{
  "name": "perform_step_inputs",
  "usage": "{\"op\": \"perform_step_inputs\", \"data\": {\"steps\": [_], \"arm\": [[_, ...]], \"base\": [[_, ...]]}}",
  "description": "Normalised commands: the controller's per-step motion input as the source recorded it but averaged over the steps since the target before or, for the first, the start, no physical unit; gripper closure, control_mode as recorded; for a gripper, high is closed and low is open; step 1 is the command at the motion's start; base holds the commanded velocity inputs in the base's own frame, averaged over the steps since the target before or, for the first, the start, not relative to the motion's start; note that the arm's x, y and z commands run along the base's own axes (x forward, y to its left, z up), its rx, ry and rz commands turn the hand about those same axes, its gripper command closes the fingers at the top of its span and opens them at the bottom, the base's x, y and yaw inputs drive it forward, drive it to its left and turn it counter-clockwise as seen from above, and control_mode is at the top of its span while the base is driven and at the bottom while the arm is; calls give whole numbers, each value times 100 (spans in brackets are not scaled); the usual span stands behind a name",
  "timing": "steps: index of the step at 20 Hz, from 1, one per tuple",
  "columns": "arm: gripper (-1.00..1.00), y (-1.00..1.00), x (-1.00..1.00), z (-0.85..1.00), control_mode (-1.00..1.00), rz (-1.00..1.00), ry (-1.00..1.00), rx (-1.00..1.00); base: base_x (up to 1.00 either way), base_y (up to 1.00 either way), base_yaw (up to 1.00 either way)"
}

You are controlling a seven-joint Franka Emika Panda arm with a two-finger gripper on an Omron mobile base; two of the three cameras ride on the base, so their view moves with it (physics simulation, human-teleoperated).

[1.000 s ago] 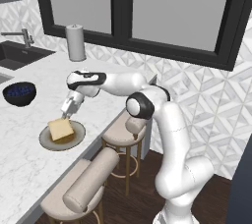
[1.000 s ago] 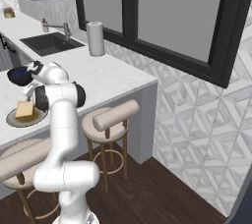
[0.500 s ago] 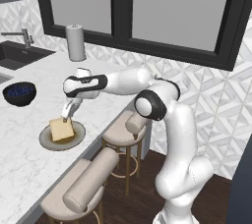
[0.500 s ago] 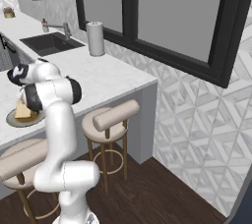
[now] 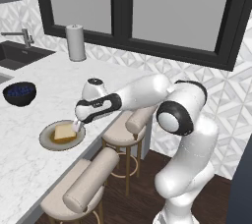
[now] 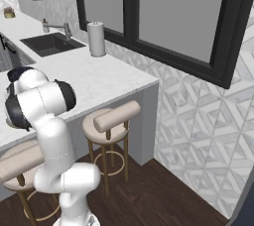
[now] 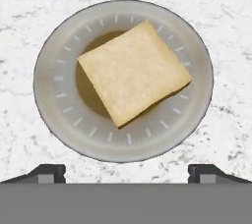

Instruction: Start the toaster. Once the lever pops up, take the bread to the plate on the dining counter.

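I read this as the delivery step, all but done: the bread (image 7: 134, 71) lies flat on the plate (image 7: 54, 61) directly beneath my gripper (image 7: 126, 171), whose jaws stand wide and empty (tips apart at the view's bottom). Next I'd lift straight off the dining counter (image 7: 29, 2) without nudging anything.

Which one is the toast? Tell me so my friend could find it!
Look at the big white marble counter with the stools beside it. Near its front edge sits a round olive-tan plate, under the robot's open gripper. The small square golden-tan slice of toast lies on it, unlike the dark blue bowl farther back.
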Motion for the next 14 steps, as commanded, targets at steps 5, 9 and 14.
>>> {"op": "perform_step_inputs", "data": {"steps": [5,9,14], "arm": [[-100,-37,-21,35,-100,-21,-37,-1],[-100,-42,-52,66,-100,-21,-40,0],[-100,-50,-81,94,-100,-18,-34,3]], "base": [[0,0,0],[0,0,0],[0,0,0]]}}
